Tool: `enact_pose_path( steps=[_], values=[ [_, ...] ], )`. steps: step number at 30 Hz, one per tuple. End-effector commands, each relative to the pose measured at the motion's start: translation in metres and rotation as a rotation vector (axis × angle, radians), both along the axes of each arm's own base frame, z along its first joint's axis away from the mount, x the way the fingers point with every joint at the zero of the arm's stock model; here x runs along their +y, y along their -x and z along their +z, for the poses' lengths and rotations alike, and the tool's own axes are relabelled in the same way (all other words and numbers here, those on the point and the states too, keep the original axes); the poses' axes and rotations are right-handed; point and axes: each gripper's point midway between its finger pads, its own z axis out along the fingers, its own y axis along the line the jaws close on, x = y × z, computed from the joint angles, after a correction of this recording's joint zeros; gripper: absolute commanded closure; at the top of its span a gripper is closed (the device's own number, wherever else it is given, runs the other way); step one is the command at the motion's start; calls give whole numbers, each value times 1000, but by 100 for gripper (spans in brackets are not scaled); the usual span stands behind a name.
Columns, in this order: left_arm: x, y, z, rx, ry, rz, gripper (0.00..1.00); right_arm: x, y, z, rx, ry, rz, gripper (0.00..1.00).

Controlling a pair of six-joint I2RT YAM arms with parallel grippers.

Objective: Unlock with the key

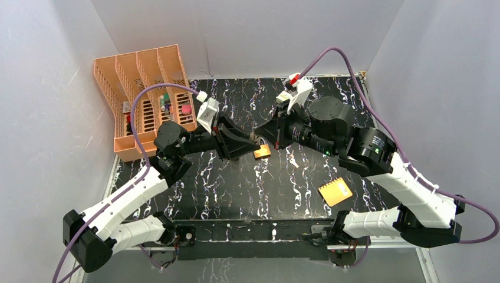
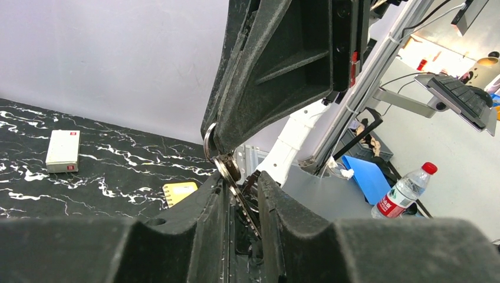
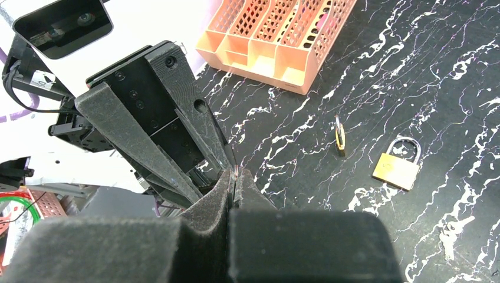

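Both grippers meet tip to tip above the table. The right gripper has its fingers pressed together, pinching the key at its very tip. In the left wrist view I see the ring sticking out beside that tip and the rest of the small bunch hanging below it.

The left gripper faces the right one. Its fingers stand a narrow gap apart, and the hanging key reaches slantwise down into that gap. I cannot tell whether the pads press on it.

Beyond the right gripper's tips and off to their right, two brass pieces lie on the table, apart from both grippers. These are a padlock lying flat and a second padlock seen edge-on. The orange basket sits farther out on that side. Past the left gripper's tips lie a yellow notepad and, farther to their left, a white box.
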Motion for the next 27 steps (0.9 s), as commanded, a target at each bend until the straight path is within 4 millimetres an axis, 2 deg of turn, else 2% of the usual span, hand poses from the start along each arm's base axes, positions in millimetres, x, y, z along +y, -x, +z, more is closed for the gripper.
enact_pose_path(
  steps=[1, 9, 15, 21, 23, 25, 27],
  values=[
    [10, 11, 21, -84, 46, 10, 77, -7, -4, 20, -42, -58, -36, 100],
    [16, 10, 16, -87, 22, 56, 79, -9, -2, 18, -41, -53, -31, 100],
    [17, 7, 17, -90, 24, 73, 66, -5, -1, 18, -39, -52, -14, 100],
    [14, 7, 18, -90, 21, 63, 65, -5, 0, 19, -36, -55, -10, 100],
    [14, 5, 17, -89, 19, 69, 58, -4, 0, 19, -33, -59, -6, 100],
    [15, 1, 16, -86, 15, 95, 41, -3, 1, 19, -31, -59, -3, 100],
    [16, -2, 17, -92, 19, 119, 35, -3, 1, 19, -30, -59, -1, 100]
  ],
)
